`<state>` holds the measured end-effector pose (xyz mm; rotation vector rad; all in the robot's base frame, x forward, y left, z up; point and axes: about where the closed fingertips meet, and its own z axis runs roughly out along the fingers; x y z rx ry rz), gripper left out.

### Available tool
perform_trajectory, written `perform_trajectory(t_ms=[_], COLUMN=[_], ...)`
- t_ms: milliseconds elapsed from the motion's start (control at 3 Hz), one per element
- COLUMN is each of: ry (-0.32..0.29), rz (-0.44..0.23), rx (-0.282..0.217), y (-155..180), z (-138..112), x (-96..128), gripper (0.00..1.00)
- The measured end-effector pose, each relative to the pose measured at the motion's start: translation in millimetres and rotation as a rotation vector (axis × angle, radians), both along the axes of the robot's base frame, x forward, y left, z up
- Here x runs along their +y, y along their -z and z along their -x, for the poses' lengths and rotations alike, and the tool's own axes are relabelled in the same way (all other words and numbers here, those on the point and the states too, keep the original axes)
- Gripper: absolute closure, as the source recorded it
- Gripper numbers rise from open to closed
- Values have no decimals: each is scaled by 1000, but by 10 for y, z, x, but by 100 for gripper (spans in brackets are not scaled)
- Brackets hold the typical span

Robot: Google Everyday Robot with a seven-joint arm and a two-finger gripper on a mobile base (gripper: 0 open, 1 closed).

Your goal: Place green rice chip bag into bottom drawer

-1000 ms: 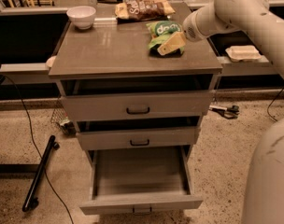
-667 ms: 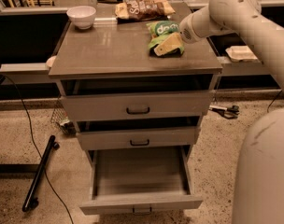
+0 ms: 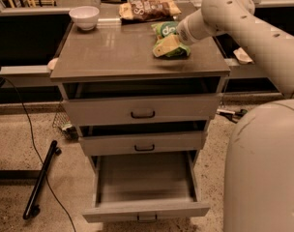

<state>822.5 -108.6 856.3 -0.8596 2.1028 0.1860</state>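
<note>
The green rice chip bag [image 3: 165, 29] lies on the right rear part of the grey cabinet top [image 3: 113, 47]. My gripper [image 3: 167, 46] reaches in from the right and rests down on the bag's front part, covering some of it. The bag is still on the cabinet top. The bottom drawer [image 3: 146, 210] is pulled out wide below, and I see nothing inside it.
A brown-and-tan snack bag [image 3: 147, 8] lies behind the green one at the back edge. A white bowl [image 3: 84, 17] stands at the back left corner. The two upper drawers [image 3: 142, 111] are slightly ajar. My white base [image 3: 263, 168] fills the lower right. A black cable and bar [image 3: 40, 178] lie on the floor at left.
My gripper and forearm have shifted slightly left over the green bag. The bag and the drawers have not moved.
</note>
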Motion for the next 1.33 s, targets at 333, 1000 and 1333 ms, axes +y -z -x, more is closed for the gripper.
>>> perform_trajectory(t_ms=[333,1000,1333], ry=[59,100,67], rz=[8,12,-21], rx=[19,26,-14], y=[87,223,108], z=[-34,-91,-42], x=[21,59,58], gripper=[6,47,70])
